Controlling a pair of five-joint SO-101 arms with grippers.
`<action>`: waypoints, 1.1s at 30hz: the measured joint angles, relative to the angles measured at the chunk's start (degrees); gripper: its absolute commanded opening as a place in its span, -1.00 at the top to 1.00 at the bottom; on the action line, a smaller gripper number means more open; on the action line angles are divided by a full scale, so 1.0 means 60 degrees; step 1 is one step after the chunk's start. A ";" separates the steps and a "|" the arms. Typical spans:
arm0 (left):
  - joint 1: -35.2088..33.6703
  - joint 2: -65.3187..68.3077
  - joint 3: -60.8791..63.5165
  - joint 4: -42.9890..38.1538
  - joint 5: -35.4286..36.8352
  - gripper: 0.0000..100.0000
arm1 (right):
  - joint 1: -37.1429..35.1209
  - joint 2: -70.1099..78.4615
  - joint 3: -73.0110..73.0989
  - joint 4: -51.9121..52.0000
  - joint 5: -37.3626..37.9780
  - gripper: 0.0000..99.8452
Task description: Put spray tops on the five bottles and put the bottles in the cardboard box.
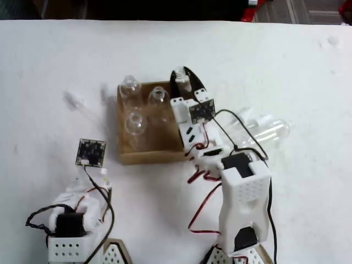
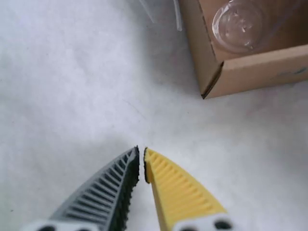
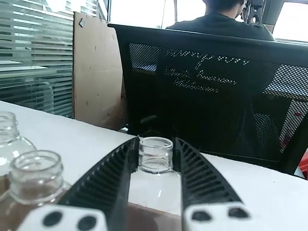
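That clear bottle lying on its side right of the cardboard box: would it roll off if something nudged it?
Probably: the lying bottle looks round and rests sideways on the flat table, so a nudge would likely roll it. It looks empty and see-through, so it is likely light. Its smooth wall might slip in a grip.

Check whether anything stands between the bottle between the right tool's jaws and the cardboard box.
Nothing visible does. The right tool has its open jaws around the bottle's neck at the far right corner of the cardboard box.
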 measured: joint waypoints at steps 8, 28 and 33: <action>0.0000 0.0000 0.0000 0.0000 0.0000 0.95 | -0.0220 0.0000 0.0381 0.0029 0.0015 0.70; 0.0000 0.0000 0.0000 0.0000 0.0000 0.95 | 0.0088 -0.2828 0.1626 0.1026 -0.1070 0.69; 0.0000 0.0000 0.0000 0.0000 0.0000 0.95 | 0.0278 -0.4703 0.2242 0.1612 -0.1465 0.70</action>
